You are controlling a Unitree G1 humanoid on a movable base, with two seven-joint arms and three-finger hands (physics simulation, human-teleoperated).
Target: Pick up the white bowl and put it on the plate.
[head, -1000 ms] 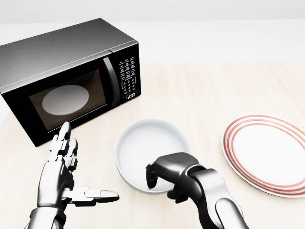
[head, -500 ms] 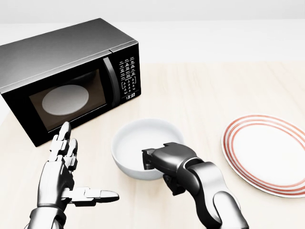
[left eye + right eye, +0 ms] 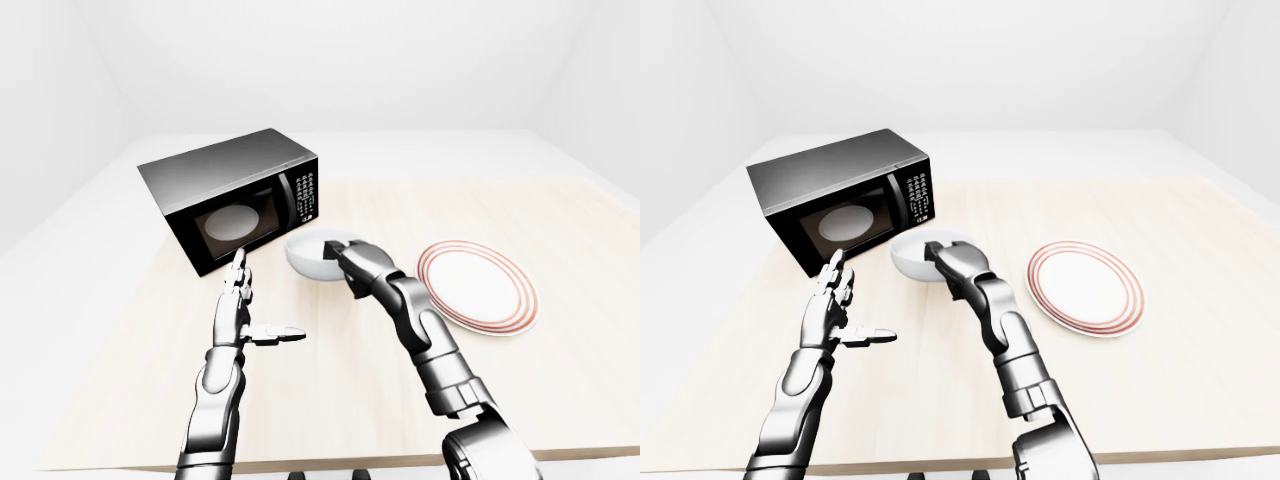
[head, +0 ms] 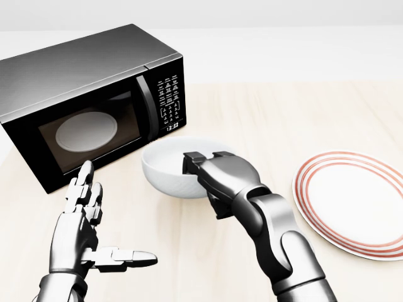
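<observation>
The white bowl (image 4: 165,167) is held above the wooden table, tilted, in the middle of the head view, just below the microwave. My right hand (image 4: 208,170) is shut on the bowl's right rim, fingers inside and thumb under. The white plate with red rings (image 4: 352,201) lies flat on the table at the right, apart from the bowl. My left hand (image 4: 94,233) is open and empty at the lower left, fingers up and thumb pointing right. The bowl and plate also show in the left-eye view, bowl (image 3: 305,255), plate (image 3: 478,286).
A black microwave (image 4: 88,104) with its door shut stands at the upper left, close to the bowl. The light wooden table (image 4: 277,119) runs to the right and top of the head view. White walls lie beyond.
My right hand has lifted the bowl off the table and carried it up and left toward the microwave. The left hand has not moved.
</observation>
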